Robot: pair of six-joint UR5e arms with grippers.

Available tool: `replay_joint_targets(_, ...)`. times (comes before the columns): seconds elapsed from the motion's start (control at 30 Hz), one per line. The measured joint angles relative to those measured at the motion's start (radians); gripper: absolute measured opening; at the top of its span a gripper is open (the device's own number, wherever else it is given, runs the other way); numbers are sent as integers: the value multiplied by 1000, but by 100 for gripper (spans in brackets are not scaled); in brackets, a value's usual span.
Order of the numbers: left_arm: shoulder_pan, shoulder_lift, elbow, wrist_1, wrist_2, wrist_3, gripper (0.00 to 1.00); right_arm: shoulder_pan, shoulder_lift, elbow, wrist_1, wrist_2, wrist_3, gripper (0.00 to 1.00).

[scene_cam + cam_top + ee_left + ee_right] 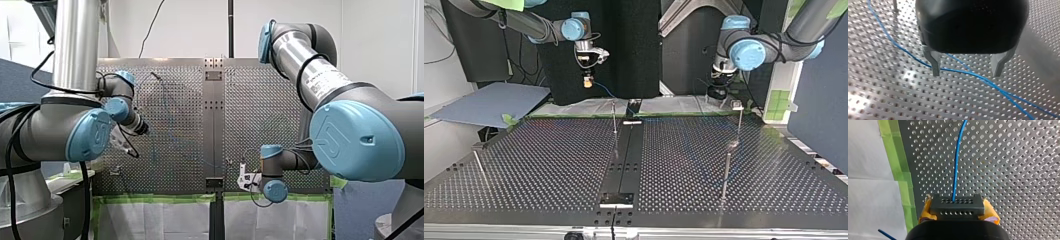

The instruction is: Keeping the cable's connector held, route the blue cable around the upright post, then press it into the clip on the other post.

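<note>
The cable (956,162) is bright blue and unmarked. The tabletop (1023,170) is silvery grey metal, dotted all over with a regular grid of small dark holes. In the top view it reads darker, with a black strip (624,160) down its middle. The connector (957,206) is matte black with two rows of tiny holes on its face. My right tool (958,211) has orange-yellow pads (992,215) and a black body. My left tool (967,73) is glossy black with dull grey metal fingers (935,63). Lime-green tape (894,157) edges the tabletop, beside a white sheet (868,182). My left arm (75,45) and my right arm (310,65) are silver-grey with pale blue joint caps (92,135).
</note>
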Motion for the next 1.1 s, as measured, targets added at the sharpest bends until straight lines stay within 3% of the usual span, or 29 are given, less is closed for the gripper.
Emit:
replay_joint_targets(0.3, 17, 93, 10, -93, -93, 88, 100, 4, 0, -7, 4, -17, 15, 0)
replay_joint_targets(0.67, 27, 195, 92, -195, -194, 190, 100, 7, 0, -7, -1, -18, 18, 0)
replay_joint_targets(0.83, 27, 246, 143, -246, -212, 241, 100, 7, 0, -9, 0, -19, 18, 0)
replay_joint_targets(1.1, 19, 313, 225, -329, -203, 323, 100, 7, 0, -16, 5, -22, 12, 0)
